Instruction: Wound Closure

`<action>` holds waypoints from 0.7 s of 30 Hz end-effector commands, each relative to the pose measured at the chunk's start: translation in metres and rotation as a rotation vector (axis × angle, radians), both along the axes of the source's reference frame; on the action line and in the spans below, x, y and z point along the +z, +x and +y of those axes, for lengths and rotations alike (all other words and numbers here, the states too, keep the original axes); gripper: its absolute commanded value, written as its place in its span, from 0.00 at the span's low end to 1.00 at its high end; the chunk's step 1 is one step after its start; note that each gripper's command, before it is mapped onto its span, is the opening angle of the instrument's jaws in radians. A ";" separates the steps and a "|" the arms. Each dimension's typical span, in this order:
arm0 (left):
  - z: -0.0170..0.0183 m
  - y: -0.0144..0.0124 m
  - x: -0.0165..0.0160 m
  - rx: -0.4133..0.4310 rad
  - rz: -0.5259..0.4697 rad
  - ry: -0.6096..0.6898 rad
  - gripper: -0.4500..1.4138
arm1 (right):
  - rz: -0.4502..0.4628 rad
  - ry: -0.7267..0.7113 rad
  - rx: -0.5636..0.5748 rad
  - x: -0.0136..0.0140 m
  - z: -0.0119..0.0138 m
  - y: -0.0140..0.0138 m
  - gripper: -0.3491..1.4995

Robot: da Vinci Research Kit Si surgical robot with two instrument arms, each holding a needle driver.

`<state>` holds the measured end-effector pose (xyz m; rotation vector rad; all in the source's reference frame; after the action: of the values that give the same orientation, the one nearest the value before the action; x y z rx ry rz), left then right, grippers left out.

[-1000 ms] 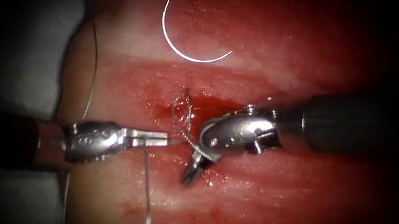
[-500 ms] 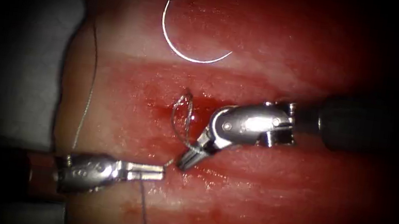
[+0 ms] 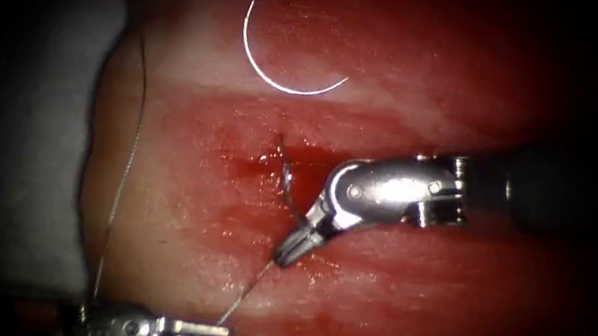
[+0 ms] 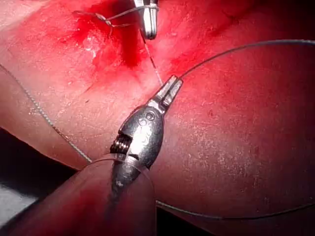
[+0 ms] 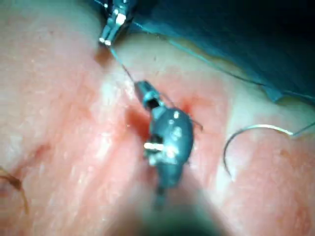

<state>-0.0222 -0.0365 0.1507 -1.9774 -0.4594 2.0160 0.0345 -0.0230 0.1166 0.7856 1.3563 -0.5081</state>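
While both grippers pinch thread (image 3: 248, 294), the needle (image 3: 280, 79) lies free above.

The left tool (image 3: 209, 333) is partly cut off by the endoscope view's lower edge; its shaft is lost in darkness. The right tool (image 3: 290, 251) has its shaft fading into shadow. The thread (image 3: 132, 144) loop at the cut (image 3: 281, 159) is too fine to trace.
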 end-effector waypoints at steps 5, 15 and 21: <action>-0.0027 -0.0006 -0.0006 0.018 -0.006 0.008 0.00 | 0.012 0.016 0.000 0.0000 -0.0016 0.0005 0.00; -0.0046 0.0003 -0.0023 0.037 -0.007 0.013 0.00 | -0.012 0.000 0.056 0.0011 0.0004 -0.0001 0.00; -0.0073 0.0007 -0.0025 0.049 -0.005 0.014 0.00 | -0.029 -0.019 0.101 0.0034 0.0034 -0.0007 0.00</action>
<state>-0.0208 -0.0428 0.1478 -1.9796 -0.5250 2.0371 0.0333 -0.0191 0.1193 0.6996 1.3543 -0.4254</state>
